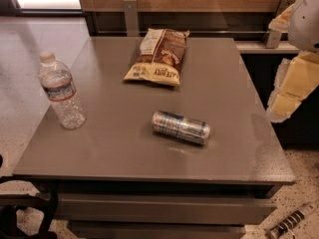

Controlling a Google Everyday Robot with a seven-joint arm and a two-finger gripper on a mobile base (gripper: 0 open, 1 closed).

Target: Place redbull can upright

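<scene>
Silver redbull can (181,127) is lying on its side mid-way across the table (99,153), untouched, so you're at the reach step. Gripper (291,223) hangs high off the right edge — it's open. Next you'd bring it over the can, grab, tip upright

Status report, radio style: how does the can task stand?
Gripper high right, above table level. Redbull can on its side. Bottle, chip bag apart.
</scene>
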